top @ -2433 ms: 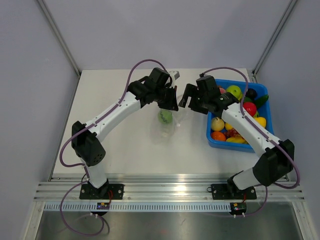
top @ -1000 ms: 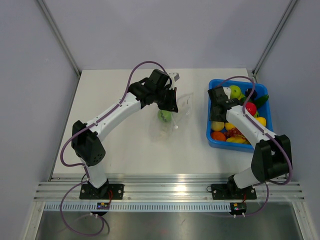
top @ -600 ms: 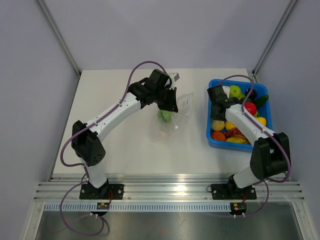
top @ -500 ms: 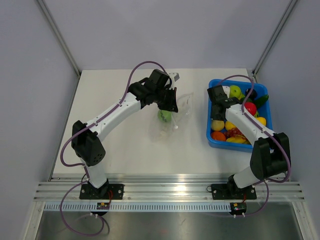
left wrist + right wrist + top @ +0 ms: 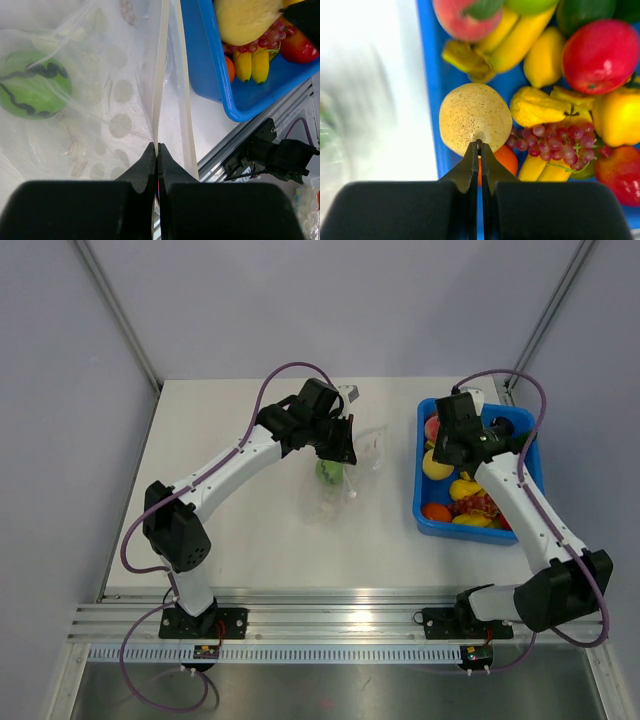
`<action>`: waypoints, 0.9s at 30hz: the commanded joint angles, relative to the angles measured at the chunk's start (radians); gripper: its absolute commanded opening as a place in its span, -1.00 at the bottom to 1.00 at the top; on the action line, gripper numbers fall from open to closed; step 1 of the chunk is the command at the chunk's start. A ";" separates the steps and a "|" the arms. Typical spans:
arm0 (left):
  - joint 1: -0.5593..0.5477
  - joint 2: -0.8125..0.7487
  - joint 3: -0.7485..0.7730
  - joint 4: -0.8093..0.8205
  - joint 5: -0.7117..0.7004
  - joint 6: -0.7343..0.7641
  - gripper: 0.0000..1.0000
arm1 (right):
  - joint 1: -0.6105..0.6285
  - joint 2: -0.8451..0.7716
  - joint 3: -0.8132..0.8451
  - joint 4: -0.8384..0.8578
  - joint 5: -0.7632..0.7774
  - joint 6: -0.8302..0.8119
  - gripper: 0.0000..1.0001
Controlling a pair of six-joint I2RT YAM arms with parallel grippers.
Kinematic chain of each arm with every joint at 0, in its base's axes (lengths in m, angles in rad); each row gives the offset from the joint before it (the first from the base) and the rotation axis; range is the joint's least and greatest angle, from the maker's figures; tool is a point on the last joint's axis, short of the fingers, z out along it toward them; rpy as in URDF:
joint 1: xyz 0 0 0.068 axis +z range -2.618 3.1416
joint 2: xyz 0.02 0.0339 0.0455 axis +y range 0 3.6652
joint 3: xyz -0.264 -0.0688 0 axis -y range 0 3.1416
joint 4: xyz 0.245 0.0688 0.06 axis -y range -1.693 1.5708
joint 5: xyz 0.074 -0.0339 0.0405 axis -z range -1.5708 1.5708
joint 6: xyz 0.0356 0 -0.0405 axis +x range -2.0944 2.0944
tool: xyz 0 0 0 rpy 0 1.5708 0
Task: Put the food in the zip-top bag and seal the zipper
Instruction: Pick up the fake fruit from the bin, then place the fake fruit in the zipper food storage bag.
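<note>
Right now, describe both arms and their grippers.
The left arm and right arm match: white links dotted with small dark dots, bulky black joints, black bases. A purple cable loops along each. The left gripper and right gripper are black, with fingers tapering to thin tips.

One bag (image 5: 100,115) at the left gripper (image 5: 156,146) tips, one green melon (image 5: 32,85) inside it, up and left of them. One pear (image 5: 475,120) at the right gripper (image 5: 477,145) tips. Beyond it, one blue bin (image 5: 427,75) holds one grape bunch (image 5: 555,142), one orange (image 5: 505,157), one lemon (image 5: 545,57), two banana bunches (image 5: 515,40) and three red fruits (image 5: 600,55).
</note>
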 commanded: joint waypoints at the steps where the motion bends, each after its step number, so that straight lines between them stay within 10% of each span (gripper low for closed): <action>1: 0.006 -0.017 0.012 0.053 0.030 -0.003 -1.00 | 0.004 -0.079 0.128 -0.045 -0.035 0.014 -1.00; 11: 0.006 -0.014 0.012 0.056 0.029 -0.012 -1.00 | 0.171 0.005 0.339 -0.004 -0.154 0.070 -1.00; 27: 0.006 -0.041 -0.002 0.102 0.053 -0.038 -1.00 | 0.248 0.099 0.159 0.218 -0.315 0.227 -1.00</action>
